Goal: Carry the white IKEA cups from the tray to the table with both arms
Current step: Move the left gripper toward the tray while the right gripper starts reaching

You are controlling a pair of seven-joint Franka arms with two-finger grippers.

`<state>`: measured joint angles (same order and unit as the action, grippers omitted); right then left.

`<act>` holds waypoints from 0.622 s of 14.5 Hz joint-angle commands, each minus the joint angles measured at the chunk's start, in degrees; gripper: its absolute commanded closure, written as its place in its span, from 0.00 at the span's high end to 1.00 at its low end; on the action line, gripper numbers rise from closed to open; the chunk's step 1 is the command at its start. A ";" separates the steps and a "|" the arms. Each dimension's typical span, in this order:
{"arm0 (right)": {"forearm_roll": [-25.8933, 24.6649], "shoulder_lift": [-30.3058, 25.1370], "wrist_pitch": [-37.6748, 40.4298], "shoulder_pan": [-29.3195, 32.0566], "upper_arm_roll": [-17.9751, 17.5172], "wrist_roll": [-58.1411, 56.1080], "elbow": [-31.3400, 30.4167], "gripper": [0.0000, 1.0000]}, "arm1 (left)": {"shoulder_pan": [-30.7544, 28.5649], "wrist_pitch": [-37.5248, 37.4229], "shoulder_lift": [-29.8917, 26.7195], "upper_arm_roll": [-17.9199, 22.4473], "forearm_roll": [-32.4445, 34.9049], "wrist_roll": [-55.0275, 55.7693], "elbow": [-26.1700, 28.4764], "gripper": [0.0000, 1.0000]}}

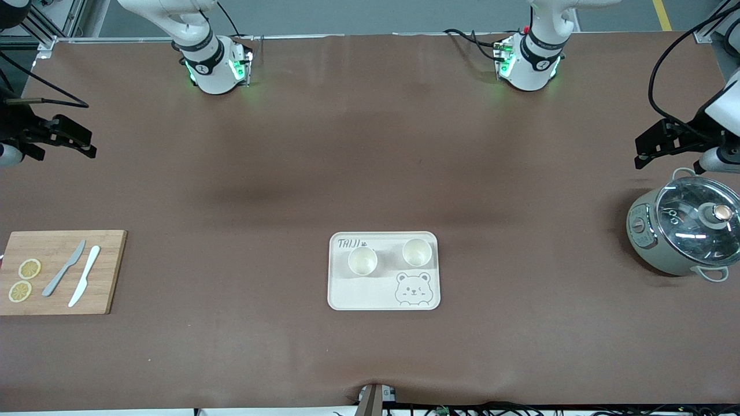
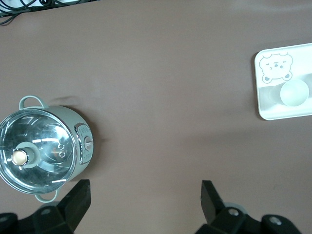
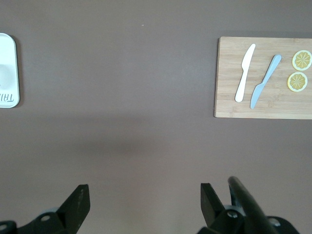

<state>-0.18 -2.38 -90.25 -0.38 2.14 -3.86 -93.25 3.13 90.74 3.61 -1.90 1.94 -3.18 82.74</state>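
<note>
Two white IKEA cups stand upright on the cream bear tray (image 1: 341,294) at the table's middle: one (image 1: 362,260) toward the right arm's end, the other (image 1: 417,252) toward the left arm's end. One cup (image 2: 294,92) and part of the tray (image 2: 273,109) show in the left wrist view. The tray's edge (image 3: 9,68) shows in the right wrist view. My left gripper (image 1: 642,151) is open and empty, up over the table beside the pot; it also shows in its wrist view (image 2: 145,195). My right gripper (image 1: 87,147) is open and empty over the right arm's end (image 3: 145,197).
A grey-green pot with a glass lid (image 1: 682,231) (image 2: 41,156) stands at the left arm's end. A wooden cutting board (image 1: 58,271) (image 3: 263,78) with two knives and two lemon slices lies at the right arm's end.
</note>
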 commanded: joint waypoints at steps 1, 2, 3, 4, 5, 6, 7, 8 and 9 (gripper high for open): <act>-0.61 -0.08 0.77 1.26 -0.82 -0.19 0.00 1.00 | -0.05 0.48 0.52 -0.13 -0.18 -0.69 -0.66 1.00; -0.61 0.18 0.78 1.34 -0.82 -0.18 -0.09 1.00 | -0.05 0.58 0.52 -0.21 -0.27 -0.34 -0.65 1.00; -0.61 0.27 0.78 1.43 -0.74 -0.36 0.00 1.00 | -0.05 0.58 0.52 -0.21 -0.27 -0.42 -0.57 1.00; -0.61 0.19 0.87 1.35 -0.74 -0.45 0.08 1.00 | -0.05 0.84 0.61 -0.39 -0.53 -0.51 -0.57 1.00; -0.61 0.19 0.87 1.35 -0.74 -0.45 0.08 1.00 | -0.05 1.28 1.83 -0.91 -2.27 -0.77 -0.57 1.00; -0.61 0.19 0.87 1.26 -0.74 -0.45 0.08 1.00 | -0.14 1.98 2.36 -0.92 -5.60 0.01 -0.39 1.00; -0.61 0.19 0.78 1.26 -0.74 -0.45 0.17 1.00 | 0.04 2.24 3.41 -1.00 -6.41 0.45 -0.48 1.00; -0.61 0.19 0.78 1.17 -0.74 -0.45 0.17 1.00 | 0.30 2.25 4.81 -1.87 -6.16 0.63 -0.65 1.00; -0.52 0.19 0.87 1.17 -0.74 -0.45 0.17 1.00 | 0.74 2.25 5.70 -2.93 -6.16 1.76 -0.74 1.00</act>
<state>-0.20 -2.29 -89.81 -0.19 2.16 -3.86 -93.40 3.29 92.49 7.01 -3.31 -3.39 -2.95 82.96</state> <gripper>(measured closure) 0.000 0.000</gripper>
